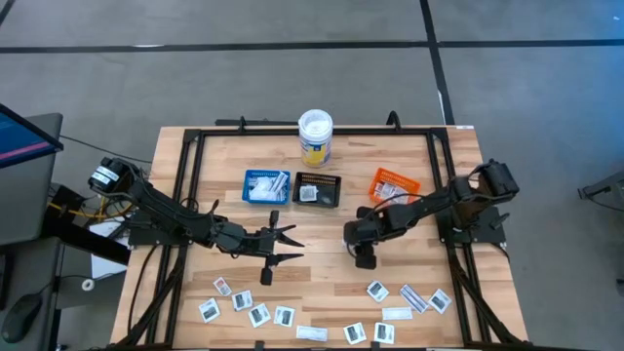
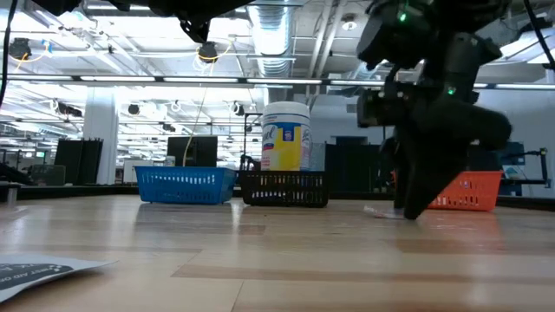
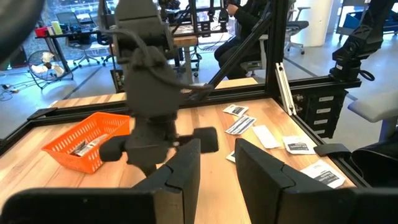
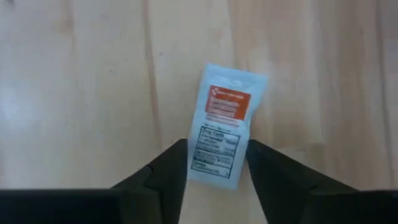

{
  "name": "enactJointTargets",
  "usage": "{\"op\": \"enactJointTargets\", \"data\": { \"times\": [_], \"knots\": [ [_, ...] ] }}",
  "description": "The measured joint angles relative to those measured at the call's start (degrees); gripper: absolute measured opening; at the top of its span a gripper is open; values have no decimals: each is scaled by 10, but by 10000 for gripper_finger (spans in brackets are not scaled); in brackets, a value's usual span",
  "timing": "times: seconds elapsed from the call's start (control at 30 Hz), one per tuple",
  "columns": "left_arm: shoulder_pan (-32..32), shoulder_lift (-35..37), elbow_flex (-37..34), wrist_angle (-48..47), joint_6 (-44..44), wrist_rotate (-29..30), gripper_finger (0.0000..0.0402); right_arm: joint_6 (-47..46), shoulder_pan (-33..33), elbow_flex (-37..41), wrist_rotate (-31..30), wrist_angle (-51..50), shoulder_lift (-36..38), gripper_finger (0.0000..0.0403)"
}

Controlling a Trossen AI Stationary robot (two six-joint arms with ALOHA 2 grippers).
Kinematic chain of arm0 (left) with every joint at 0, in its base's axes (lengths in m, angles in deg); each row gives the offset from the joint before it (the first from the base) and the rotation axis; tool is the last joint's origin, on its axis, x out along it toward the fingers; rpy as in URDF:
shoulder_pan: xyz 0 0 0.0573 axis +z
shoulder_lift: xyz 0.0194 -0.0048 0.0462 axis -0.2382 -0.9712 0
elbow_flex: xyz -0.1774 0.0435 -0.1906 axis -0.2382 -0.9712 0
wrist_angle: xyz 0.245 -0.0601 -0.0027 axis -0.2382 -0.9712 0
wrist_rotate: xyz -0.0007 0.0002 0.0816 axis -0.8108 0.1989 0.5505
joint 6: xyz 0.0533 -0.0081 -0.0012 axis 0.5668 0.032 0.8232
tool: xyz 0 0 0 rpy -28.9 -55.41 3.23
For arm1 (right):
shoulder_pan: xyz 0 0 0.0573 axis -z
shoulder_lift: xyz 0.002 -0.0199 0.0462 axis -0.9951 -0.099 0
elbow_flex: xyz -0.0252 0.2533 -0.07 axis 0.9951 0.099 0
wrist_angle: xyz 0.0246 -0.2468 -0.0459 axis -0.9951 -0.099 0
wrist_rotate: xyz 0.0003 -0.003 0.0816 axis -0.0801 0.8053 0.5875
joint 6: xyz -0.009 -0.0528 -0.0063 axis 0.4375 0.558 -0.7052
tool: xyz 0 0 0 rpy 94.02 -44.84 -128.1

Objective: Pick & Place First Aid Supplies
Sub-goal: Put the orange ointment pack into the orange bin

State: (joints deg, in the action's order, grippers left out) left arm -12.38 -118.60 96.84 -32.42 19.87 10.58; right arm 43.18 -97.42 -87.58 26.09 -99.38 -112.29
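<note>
Progress: partly done, as I judge it. The blue tray (image 1: 266, 186), black tray (image 1: 318, 189) and orange tray (image 1: 394, 184), in a row across the table's middle, each already hold at least one packet.
Left to do: most of the first aid packets (image 1: 258, 314) lie loose in a scattered band along the table's near edge, from the left corner across to a second cluster (image 1: 409, 296) toward the right corner.
Packet in hand: a white-and-orange packet (image 4: 222, 124) lies flat on the bare wood at the table's centre, its lower end between the tips of the right gripper (image 4: 216, 163).
Right gripper: fingers spread to either side of that packet, not clamped on it; whether it is being set down or picked up I cannot tell.
Left gripper: (image 1: 283, 243) hovers left of centre, fingers apart, nothing between them, pointing toward the right arm.
Other things: a white-lidded, yellow-labelled tub (image 1: 315, 136) stands behind the trays near the far edge.
In the way: the two grippers sit close together mid-table, so either could crowd the other's reach; the trays themselves are unobstructed.
</note>
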Motion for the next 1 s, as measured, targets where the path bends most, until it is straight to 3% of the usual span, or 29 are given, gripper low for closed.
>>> {"op": "enactJointTargets", "data": {
  "times": [0.23, 0.37, 0.77, 1.0],
  "knots": [
    [0, 0, -1, 0, 0, 0, 101, 23, -23, -1, -55, 8, -20, 203],
    [0, 0, -1, 0, 0, 0, 101, 23, -23, -1, -60, 7, -21, 200],
    [0, 0, -1, 0, 0, 0, 101, 24, -22, 0, -56, 9, -22, 52],
    [0, 0, -1, 0, 0, 0, 101, 38, -21, -6, -60, -6, -10, 10]
  ]
}}
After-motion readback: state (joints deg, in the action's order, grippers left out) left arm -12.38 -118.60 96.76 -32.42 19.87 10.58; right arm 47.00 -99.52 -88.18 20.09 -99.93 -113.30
